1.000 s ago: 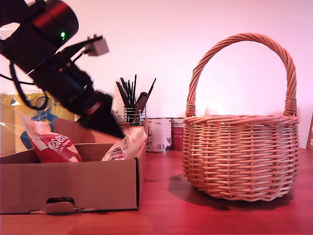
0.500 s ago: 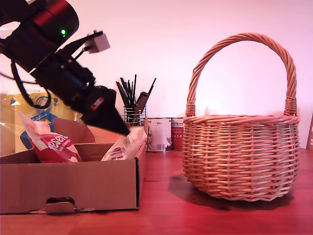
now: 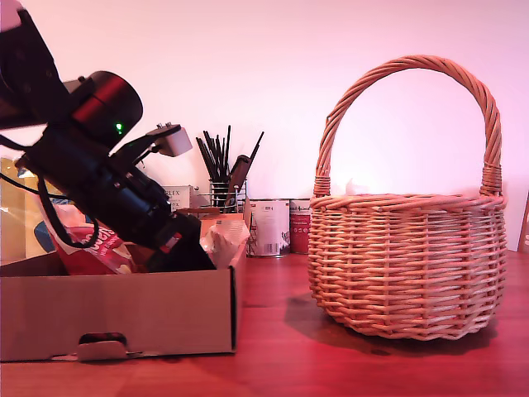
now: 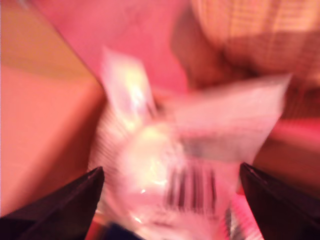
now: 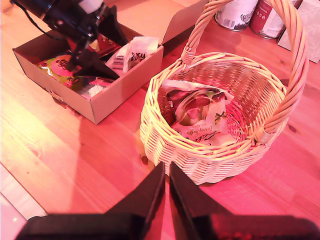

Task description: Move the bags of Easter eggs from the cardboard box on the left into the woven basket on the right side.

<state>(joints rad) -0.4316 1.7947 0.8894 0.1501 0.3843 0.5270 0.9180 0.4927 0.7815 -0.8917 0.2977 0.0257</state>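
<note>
Inside cardboard box (image 3: 116, 310), my first hand (image 4: 170, 180) wide astride white bag (image 4: 185, 165), second hand (image 5: 166, 187) closed nr woven basket (image 5: 200, 155) rim.

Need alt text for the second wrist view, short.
Seen from above: a woven basket holding one green-leaf bag, my second gripper shut above the table before it. Beyond, my first gripper reaches into the cardboard box of bags.

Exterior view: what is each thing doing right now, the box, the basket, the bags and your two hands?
cardboard box: open, bags inside.
woven basket: upright, one bag in it.
white bag: in the box, between my first hand's fingers.
red-and-white bag: in the box.
bag in the basket: lying flat.
my first hand: open, down in the box.
my second hand: shut, empty, above the basket.
</note>
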